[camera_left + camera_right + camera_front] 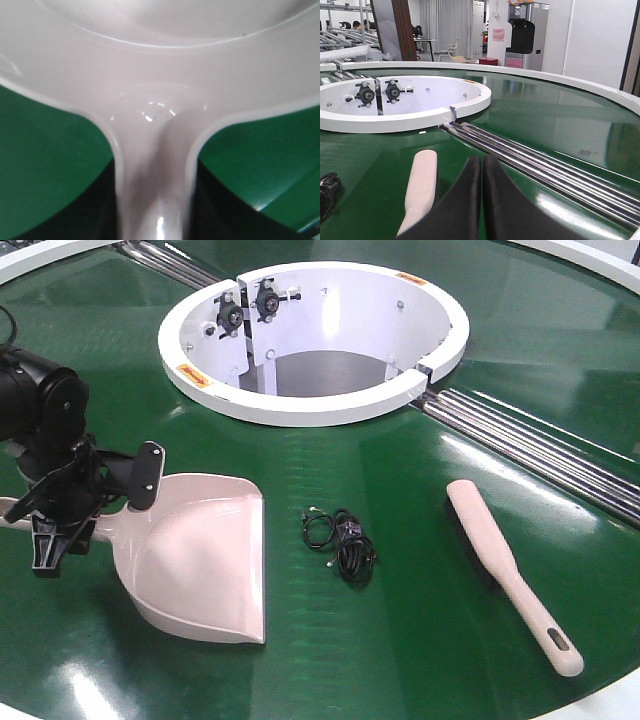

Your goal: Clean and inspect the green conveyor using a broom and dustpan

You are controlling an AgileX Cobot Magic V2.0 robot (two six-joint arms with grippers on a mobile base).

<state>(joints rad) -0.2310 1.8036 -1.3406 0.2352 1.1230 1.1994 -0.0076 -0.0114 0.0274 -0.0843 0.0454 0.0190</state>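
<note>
1. The left gripper (98, 510) straddles the handle of the dustpan (205, 565), which lies flat near the front-left edge of the conveyor (400, 470). The gripper is clamped on the handle.
2. The right gripper (481, 200), its fingers pressed together on nothing, sits raised just beside the broom (510, 565), which lies near the front-right edge.
3. A black cable tangle (340, 540) lies between dustpan and broom, touching neither.
4. Risk: a loose hold on the slim, glossy handle could let the dustpan twist or slide. The springy cable may skid past the dustpan's lip or snag in the rollers (530, 445).
5. Hidden: the right arm is outside the front view, the left wrist view is filled by the dustpan, and the handle's end is cut off at the frame edge.
</note>
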